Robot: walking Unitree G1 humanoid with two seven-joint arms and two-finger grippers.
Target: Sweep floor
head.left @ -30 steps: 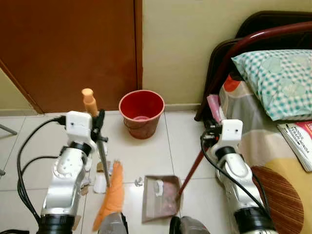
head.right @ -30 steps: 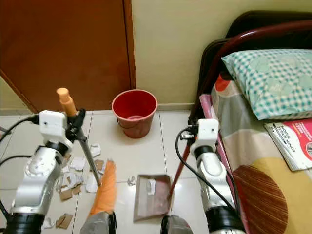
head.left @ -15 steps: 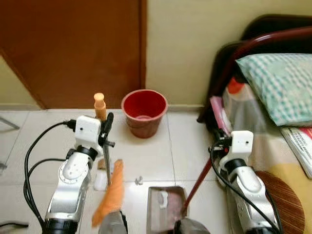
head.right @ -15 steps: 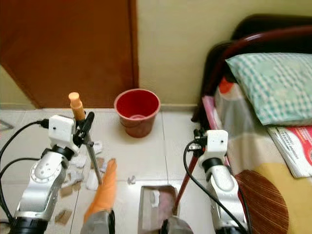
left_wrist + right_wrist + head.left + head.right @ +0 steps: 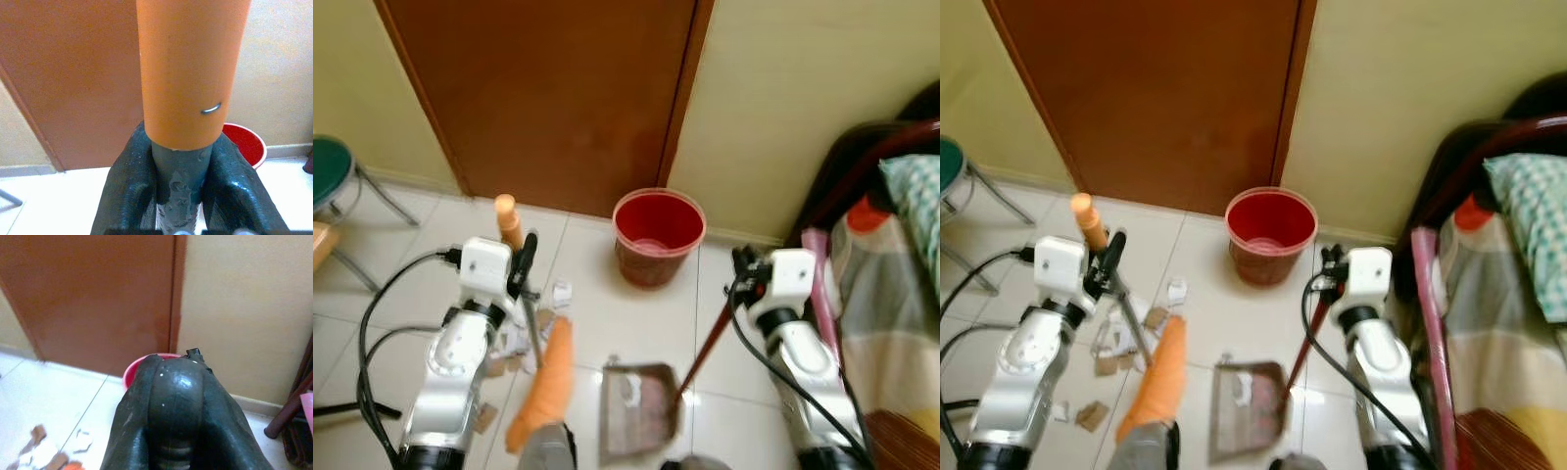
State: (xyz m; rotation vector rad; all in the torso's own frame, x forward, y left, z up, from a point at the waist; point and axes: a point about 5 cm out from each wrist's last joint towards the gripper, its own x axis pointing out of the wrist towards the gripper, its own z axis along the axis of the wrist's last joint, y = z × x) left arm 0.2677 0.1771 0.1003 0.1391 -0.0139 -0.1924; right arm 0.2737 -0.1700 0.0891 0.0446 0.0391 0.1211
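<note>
At far left, a green-topped stool [image 5: 327,168] stands on the tiled floor [image 5: 597,313] beside the brown door [image 5: 548,98].

Left pincer [image 5: 178,193]: fingers together on the grey shaft of the broom [image 5: 540,387], just under its orange handle end [image 5: 506,217]. Clamp is plain in the left wrist view. Broom leans down toward the robot; orange bristle head rests on the floor, just left of the dustpan.

Litter: torn paper and cardboard scraps [image 5: 1121,338] lie loose on the tiles around and behind the broom shaft, a few more further left near the arm. Not yet gathered.

Dustpan [image 5: 636,411]: flat on the floor between the arms, mouth facing left toward the broom head, one or two pale scraps already inside. A small bit lies just off its far-left corner.

Red bucket [image 5: 658,235]: upright against the wall beyond the dustpan, well apart from it. Something pale at the bottom; too small to tell what.

Right pincer [image 5: 176,431]: closed around the dark top of the dustpan's long red handle [image 5: 703,343], which slants down to the pan.

Far right: bed [image 5: 1508,294] with a checked pillow.

Judgement: early-to-middle. Tools held, a little collected; most scraps left to sweep in, then emptying, likely into the bucket.
</note>
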